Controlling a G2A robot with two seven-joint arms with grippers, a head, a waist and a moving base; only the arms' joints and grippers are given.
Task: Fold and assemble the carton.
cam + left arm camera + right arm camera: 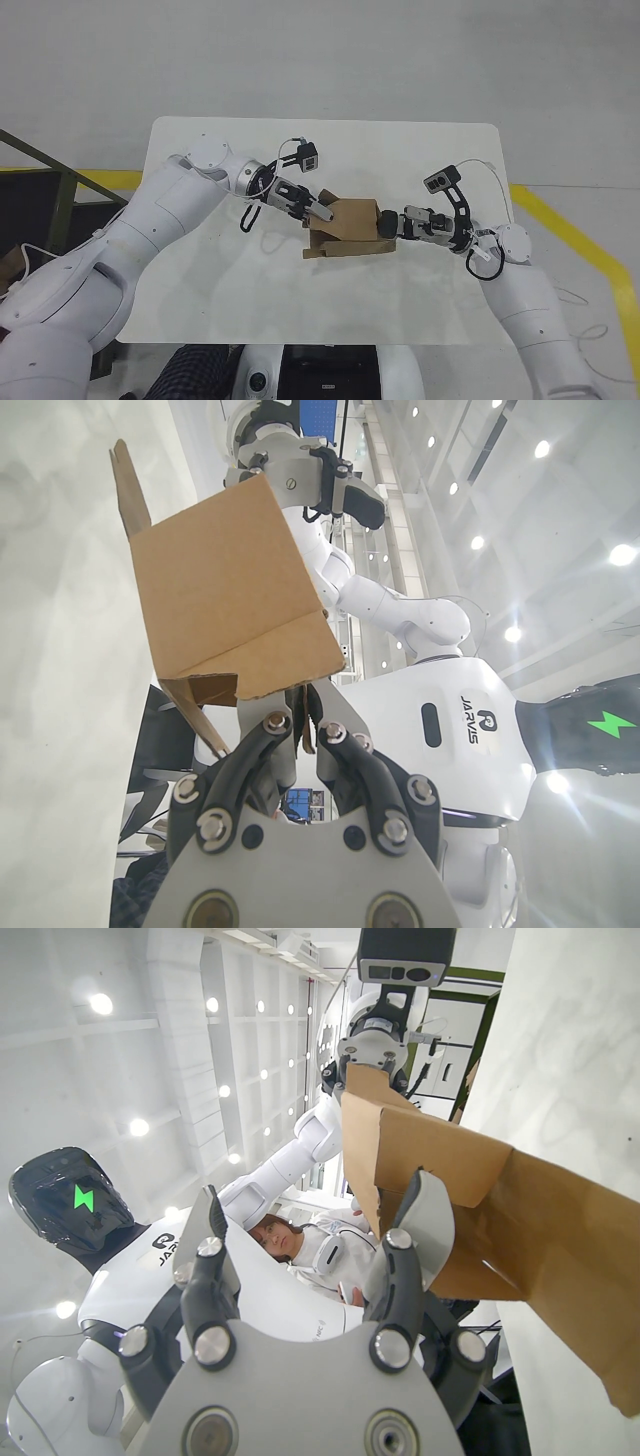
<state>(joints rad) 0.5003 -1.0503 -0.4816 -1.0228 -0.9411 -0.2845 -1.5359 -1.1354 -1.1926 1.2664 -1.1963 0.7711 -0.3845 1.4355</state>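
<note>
- One carton (350, 228) — brown, partly folded, with loose flaps — is held up above the middle of the white worktop (430, 150), between the two arms.
- Two hands, one at each end of the carton.
- Left hand (306, 712): fingers pressed together, pinching a flap edge of the carton.
- Right hand (320, 1198): fingers spread wide, one finger (430, 1208) lying against the carton's open end, the other clear of it.

You have the carton (350, 230) above the middle of the bench (420, 150), between the left pincer (322, 212) at its left end and the right pincer (385, 225) at its right end.
</note>
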